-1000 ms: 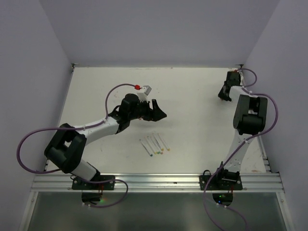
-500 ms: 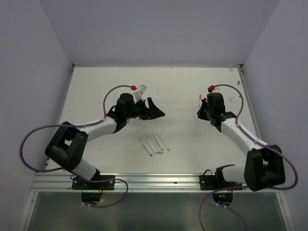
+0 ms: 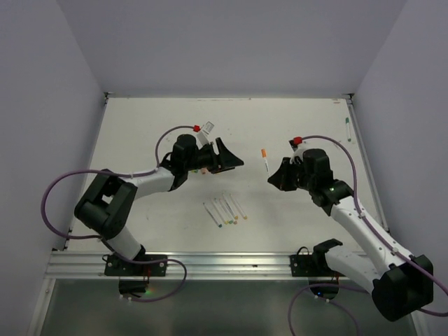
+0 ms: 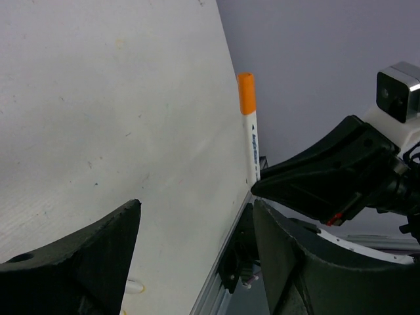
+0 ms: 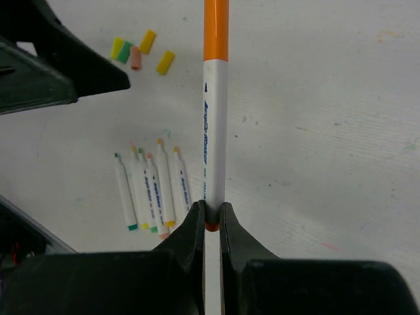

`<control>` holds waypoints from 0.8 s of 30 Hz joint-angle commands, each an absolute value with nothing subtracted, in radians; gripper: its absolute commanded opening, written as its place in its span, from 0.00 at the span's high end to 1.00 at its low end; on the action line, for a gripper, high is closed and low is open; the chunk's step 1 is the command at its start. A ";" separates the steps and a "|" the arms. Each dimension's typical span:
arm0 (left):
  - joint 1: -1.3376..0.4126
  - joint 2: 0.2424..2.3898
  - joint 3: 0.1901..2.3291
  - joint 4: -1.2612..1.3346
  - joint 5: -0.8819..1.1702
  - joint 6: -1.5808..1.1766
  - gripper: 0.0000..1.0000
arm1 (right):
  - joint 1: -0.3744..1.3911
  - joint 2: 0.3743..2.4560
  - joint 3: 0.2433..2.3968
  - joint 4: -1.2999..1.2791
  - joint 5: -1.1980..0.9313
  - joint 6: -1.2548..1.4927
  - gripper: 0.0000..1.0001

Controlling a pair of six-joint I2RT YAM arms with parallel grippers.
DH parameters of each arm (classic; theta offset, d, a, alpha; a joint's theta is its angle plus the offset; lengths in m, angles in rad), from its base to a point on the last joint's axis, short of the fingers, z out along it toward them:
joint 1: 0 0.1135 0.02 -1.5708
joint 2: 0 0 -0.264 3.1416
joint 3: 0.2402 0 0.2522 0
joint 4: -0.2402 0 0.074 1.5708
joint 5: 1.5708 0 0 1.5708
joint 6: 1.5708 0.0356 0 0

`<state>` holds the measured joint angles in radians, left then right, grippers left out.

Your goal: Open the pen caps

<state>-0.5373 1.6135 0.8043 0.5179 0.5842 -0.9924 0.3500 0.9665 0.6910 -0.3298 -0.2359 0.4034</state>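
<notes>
My right gripper (image 3: 272,176) (image 5: 209,220) is shut on the lower end of a white pen (image 5: 214,138) and holds it above the table. The pen's orange cap (image 5: 216,29) (image 3: 264,152) is on and points toward the back of the table, past my left gripper (image 3: 234,157) (image 4: 197,262), which is open and empty a short way to its left. In the left wrist view the orange cap (image 4: 247,93) stands just beyond the open jaws. Several uncapped pens (image 3: 224,210) (image 5: 151,190) lie side by side on the table below both grippers. Several loose caps (image 5: 141,52) lie near the left gripper.
A further pen (image 3: 348,129) with a green end lies at the table's far right edge. The white table (image 3: 140,140) has walls on three sides. Purple cables loop from both arms.
The right arm has swung from the back right corner to the middle of the table, carrying the orange-capped pen toward the left gripper. The left gripper has shifted only slightly.
</notes>
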 commanded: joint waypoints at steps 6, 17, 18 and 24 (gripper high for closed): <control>-0.577 1.695 0.862 0.650 0.594 -1.091 0.29 | 0.462 0.977 0.704 -0.311 -0.344 0.445 1.00; -0.581 1.740 0.851 0.719 0.611 -1.132 0.38 | 0.614 1.052 0.707 -0.250 -0.258 0.485 1.00; -0.581 1.738 0.848 0.724 0.611 -1.132 0.39 | 0.617 1.054 0.707 -0.249 -0.253 0.486 1.00; -0.581 1.727 0.824 0.739 0.620 -1.134 0.50 | 0.624 1.071 0.706 -0.221 -0.219 0.497 1.00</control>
<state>-0.5777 1.7412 0.8272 0.6758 0.5945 -1.1263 0.6174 1.0653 0.6910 -0.2760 -0.2562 0.4789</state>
